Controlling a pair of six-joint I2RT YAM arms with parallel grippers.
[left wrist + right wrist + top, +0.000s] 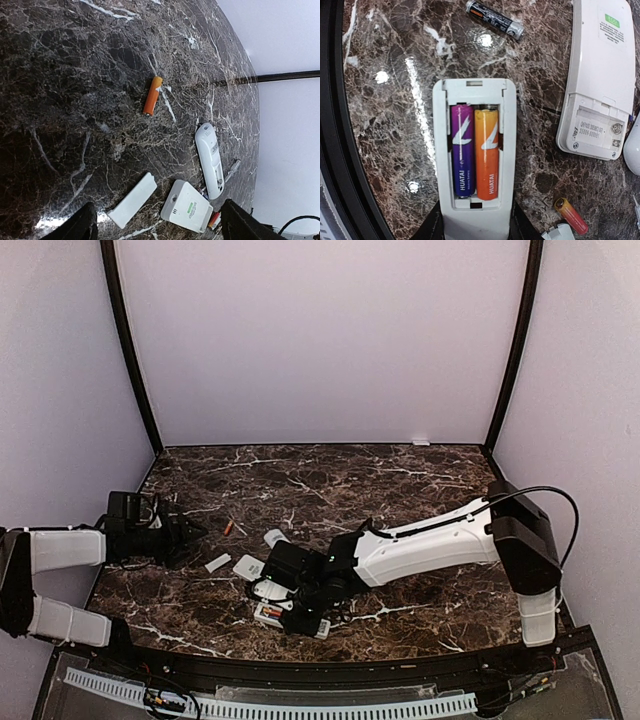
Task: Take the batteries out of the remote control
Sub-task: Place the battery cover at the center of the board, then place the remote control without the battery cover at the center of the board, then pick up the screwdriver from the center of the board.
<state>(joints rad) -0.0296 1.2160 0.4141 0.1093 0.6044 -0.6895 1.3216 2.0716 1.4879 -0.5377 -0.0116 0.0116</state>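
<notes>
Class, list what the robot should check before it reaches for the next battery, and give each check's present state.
1. Back of the held remote open: ok.
2. Grip of the right pincer on it: ok.
3. The left pincer open and empty: ok.
4. The purple battery and orange battery exposed: ok.
5. Remote emptied: not ok, both sit inside.
6. Batteries loose enough to lift: cannot tell.
</notes>
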